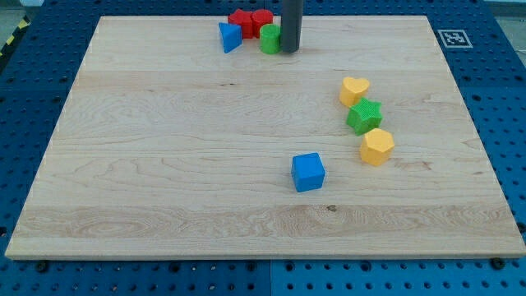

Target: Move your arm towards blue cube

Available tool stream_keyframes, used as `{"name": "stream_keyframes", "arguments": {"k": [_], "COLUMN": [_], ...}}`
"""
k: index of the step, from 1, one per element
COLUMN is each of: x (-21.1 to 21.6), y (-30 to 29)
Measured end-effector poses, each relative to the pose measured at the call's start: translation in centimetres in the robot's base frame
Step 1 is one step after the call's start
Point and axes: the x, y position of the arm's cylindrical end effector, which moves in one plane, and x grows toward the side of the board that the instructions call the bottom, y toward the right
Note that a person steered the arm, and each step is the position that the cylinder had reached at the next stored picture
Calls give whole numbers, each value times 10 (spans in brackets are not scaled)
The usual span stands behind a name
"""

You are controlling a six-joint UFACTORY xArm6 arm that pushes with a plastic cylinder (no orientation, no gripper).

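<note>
The blue cube (308,172) lies on the wooden board (164,164), a little below and right of the middle. My tip (290,51) stands near the view's top, just right of a green cylinder (269,39). The tip is low over the board, far behind the blue cube and slightly to the left.
At the top, a blue triangular block (230,37) sits left of the green cylinder, with two red blocks (251,20) behind them. At the right, a yellow heart (354,90), a green star-like block (364,116) and a yellow block (376,146) form a column.
</note>
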Motion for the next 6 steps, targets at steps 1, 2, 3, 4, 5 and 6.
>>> {"name": "stream_keyframes", "arguments": {"k": [1, 2, 3, 4, 5, 6], "x": [-5, -15, 26, 98, 161, 223], "y": [-9, -21, -21, -22, -32, -39]}}
